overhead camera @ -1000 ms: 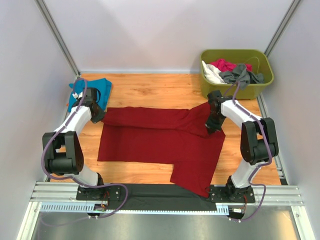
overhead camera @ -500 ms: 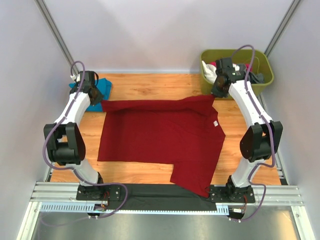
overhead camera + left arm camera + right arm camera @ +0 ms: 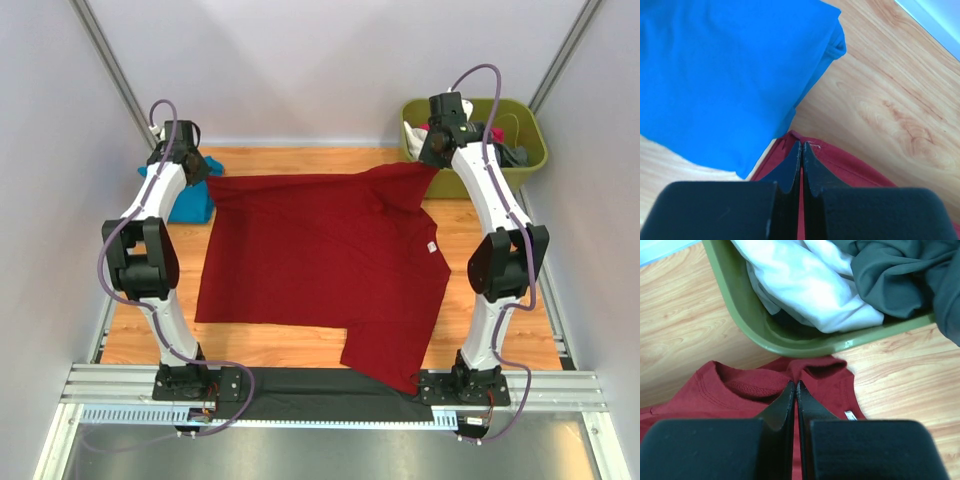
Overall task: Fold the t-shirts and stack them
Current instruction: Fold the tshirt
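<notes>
**On the wooden table (image 3: 310, 165): dark red t-shirt (image 3: 320, 270) pinched at both far corners**

At the far left, left gripper (image 3: 801, 150) with jaws pressed together, nipping the shirt's far-left corner, just beside the teal-blue t-shirt (image 3: 725, 70) lying at that corner of the table. At the far right, right gripper (image 3: 795, 387) with jaws likewise closed, pinching red cloth at the shoulder next to the collar, right in front of the olive-green bin (image 3: 740, 325). Between the two, far edge pulled straight. Rest of the cloth spread flat over the middle of the boards, with a near-right flap reaching down to the black strip (image 3: 300, 385) by the arm bases. Small white label (image 3: 431, 247) showing near the right edge. Inside the bin, white garment (image 3: 805, 280) and dark grey garment (image 3: 900, 275) bundled together.
</notes>
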